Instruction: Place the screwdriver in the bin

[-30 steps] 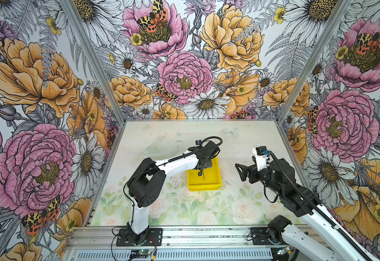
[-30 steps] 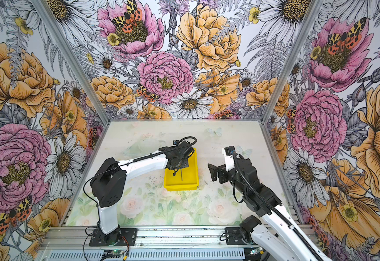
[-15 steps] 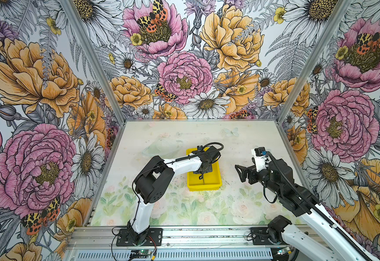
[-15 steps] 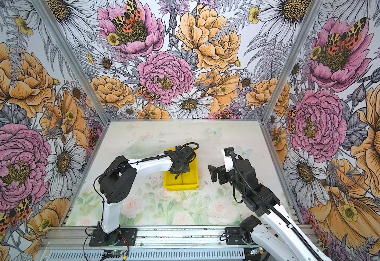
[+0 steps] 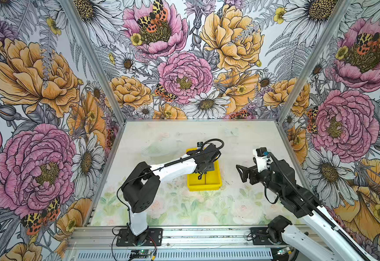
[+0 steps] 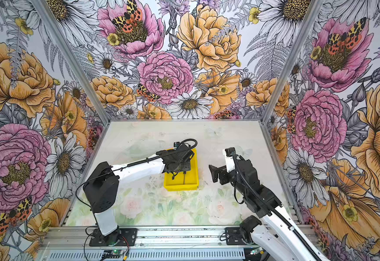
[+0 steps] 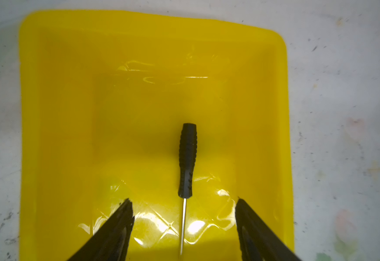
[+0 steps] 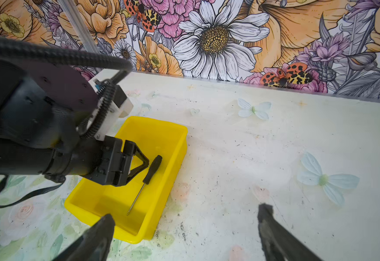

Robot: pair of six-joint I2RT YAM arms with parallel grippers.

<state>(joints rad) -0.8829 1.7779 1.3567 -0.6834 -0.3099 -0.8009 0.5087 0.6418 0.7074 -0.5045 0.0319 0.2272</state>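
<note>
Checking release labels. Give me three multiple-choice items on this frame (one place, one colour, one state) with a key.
1. Where is the screwdriver relative to the bin?
A) on the table beside it
B) lying on its floor
C) balanced on its rim

2. What colour is the screwdriver's handle?
A) red
B) blue
C) black

3. How does the left gripper stand?
A) open, clear of the screwdriver
B) shut on the shaft
C) shut on the bin's wall

Key:
1 B: the left wrist view shows it lying flat inside the walls.
2 C: the ribbed handle is black and the shaft is silver.
3 A: the jaws stand wide on either side of the shaft without touching it.
</note>
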